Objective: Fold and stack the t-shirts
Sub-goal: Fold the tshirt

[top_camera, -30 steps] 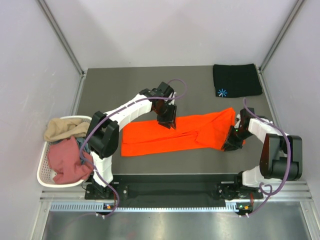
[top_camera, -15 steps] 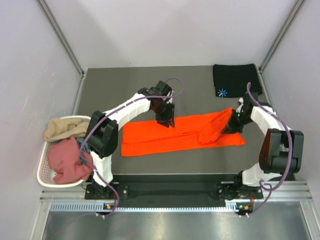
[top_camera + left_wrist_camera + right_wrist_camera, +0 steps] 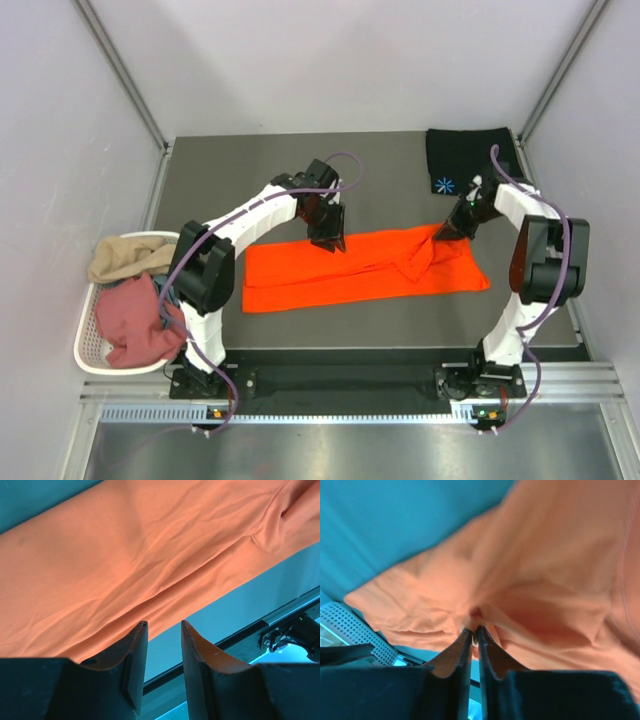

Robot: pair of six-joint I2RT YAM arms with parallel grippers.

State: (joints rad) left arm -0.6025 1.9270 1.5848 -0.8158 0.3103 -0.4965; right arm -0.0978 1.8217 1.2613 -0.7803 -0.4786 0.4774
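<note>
over the last second the right gripper has travelled from the lower right end of the orange t-shirt up to its upper right edge, and the right arm now reaches toward the upper right of the top view. the cloth at that end has shifted with it: a bunched ridge now runs from the gripper down into the shirt.

in the right wrist view the right gripper has its fingers pressed together with a small pinch of orange cloth caught at the tips. the left gripper sits at the upper edge of the shirt near the middle of the frame, where it was before. in the left wrist view the left gripper stands partly apart with nothing between the fingers, above the shirt's edge.

the orange t-shirt lies as a long band across the middle of the grey table. a folded black t-shirt with a light-blue mark lies at the upper right corner. at the left edge, a white basket holds a tan shirt and a pink shirt.
</note>
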